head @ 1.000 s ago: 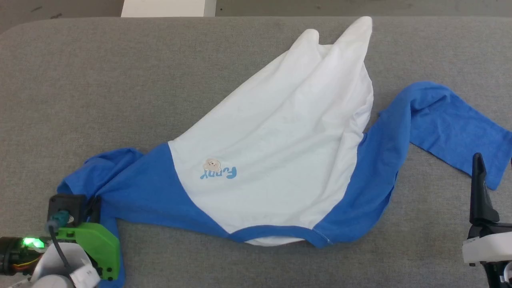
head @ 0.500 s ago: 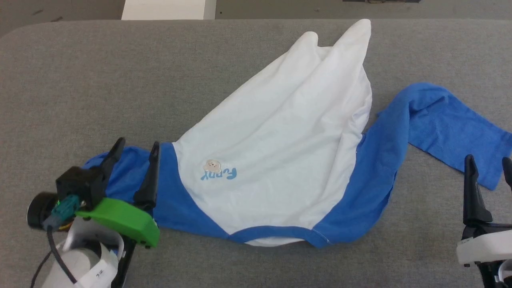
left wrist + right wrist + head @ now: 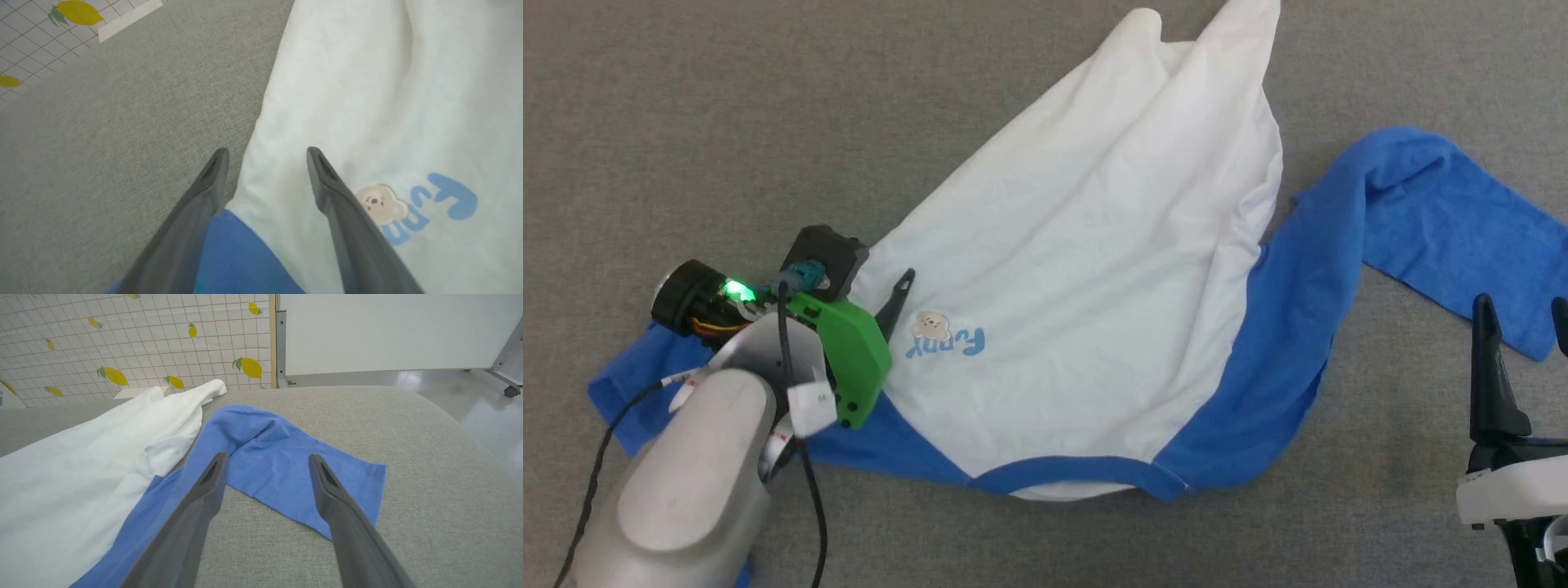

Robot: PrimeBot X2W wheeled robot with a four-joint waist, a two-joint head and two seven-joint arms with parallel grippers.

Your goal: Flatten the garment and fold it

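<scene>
The garment point(image 3: 1094, 269) lies face up on the grey table point(image 3: 686, 122), far from flat. Its neckband point(image 3: 1078, 472) sits at 6 o'clock, nearest the robot. The white body narrows into a gathered hem point(image 3: 1241, 33) up at 1 o'clock. One blue sleeve point(image 3: 1445, 220) trails out to 3 o'clock with a kink in it. The other sleeve point(image 3: 629, 392) is bunched at 8 o'clock, partly under the left arm.

The left pincer point(image 3: 266, 152) is spread wide with nothing between its fingers. It is poised over the seam where blue shoulder meets white chest, with the bear patch point(image 3: 931, 325) just to its 3 o'clock. Whether its tips touch the cloth I cannot tell. The right pincer point(image 3: 1521, 304) is likewise released and empty, standing just short of the trailing sleeve's cuff.

To my eye this is thin, limp jersey. It looks light enough to lift with a pinch, with no stiffness at all. Whatever is not held will probably sag and fold on itself. The table's woven cover looks grippy, so I would expect dragged cloth to wrinkle rather than slide.

The sensible holds seem to be edges and corners. These are the two hem corners buried in that gathered end, the shoulder seams, or the sleeve cuffs. Each should be pinched through both layers. A grab in the middle of the white panel would likely catch only the top layer and tent it.
</scene>
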